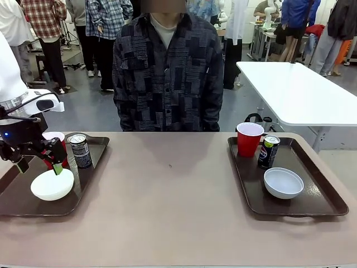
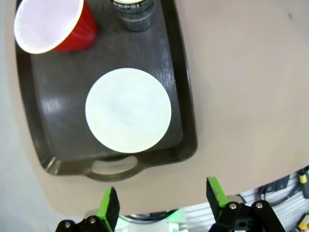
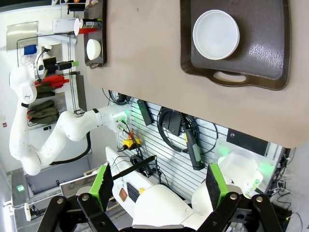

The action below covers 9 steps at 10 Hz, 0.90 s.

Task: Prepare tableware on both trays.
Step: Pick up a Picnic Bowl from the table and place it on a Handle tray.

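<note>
On the left tray [image 1: 89,184] my left gripper [image 1: 38,165] is hanging well above bowl height, back toward the near edge, fingers spread wide and holding nothing, so I'd say the bowl is set and this tray looks done: red cup [image 2: 50,24] at the far corner, dark can [image 1: 80,150] next to it, bowl near the handle cut-out. The right tray [image 1: 321,192] has the same trio, a red cup [image 1: 249,139], a green-topped can [image 1: 269,151] touching distance beside it and a bowl [image 1: 283,182] nearer me. My right gripper [image 3: 158,189] is spread open too, well back off the table edge, empty. Next move is probably just lifting the left arm straight up. Trays are dark brown plastic with a pebbly texture and raised rims, bowls smooth and round, cups glossy with white insides
</note>
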Each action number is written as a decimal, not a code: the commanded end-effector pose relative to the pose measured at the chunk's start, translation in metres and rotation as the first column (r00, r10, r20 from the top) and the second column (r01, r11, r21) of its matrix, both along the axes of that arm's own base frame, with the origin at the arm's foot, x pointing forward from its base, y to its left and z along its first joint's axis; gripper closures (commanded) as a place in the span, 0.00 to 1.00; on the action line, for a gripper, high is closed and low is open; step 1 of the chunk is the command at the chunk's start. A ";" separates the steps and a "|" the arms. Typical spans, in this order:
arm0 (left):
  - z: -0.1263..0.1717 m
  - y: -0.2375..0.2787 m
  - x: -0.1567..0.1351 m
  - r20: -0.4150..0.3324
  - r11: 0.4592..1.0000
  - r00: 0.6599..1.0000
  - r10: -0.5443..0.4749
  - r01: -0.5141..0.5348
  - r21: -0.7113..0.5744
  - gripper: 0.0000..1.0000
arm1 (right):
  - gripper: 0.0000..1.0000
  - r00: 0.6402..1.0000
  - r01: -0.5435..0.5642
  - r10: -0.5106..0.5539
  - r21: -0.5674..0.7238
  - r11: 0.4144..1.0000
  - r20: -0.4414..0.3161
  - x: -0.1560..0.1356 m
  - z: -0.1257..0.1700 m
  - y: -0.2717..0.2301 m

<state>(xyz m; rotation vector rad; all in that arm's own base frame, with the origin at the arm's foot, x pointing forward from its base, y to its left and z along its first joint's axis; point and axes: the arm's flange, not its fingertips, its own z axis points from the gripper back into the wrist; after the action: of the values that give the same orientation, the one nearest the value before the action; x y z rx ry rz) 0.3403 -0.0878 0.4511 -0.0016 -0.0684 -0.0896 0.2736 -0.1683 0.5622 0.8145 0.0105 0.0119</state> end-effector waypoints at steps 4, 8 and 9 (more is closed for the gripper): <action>0.015 0.051 0.043 0.002 0.899 0.999 -0.043 0.040 -0.436 0.05 | 0.00 1.000 -0.001 0.001 0.007 1.000 0.009 0.000 0.000 -0.001; 0.018 0.154 0.024 0.135 0.673 0.988 0.070 0.053 -0.738 0.05 | 0.00 1.000 -0.001 0.001 0.007 1.000 0.009 0.000 0.000 -0.001; 0.020 0.171 0.017 0.137 0.602 0.988 0.065 0.071 -0.795 0.05 | 0.00 1.000 -0.001 0.001 0.007 1.000 0.009 0.000 0.000 -0.001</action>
<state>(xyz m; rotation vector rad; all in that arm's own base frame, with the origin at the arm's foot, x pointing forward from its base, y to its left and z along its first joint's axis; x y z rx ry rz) 0.3643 0.0749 0.4743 -0.8225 -0.2719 -0.0258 0.2733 -0.1689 0.5623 0.8142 0.0096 0.0100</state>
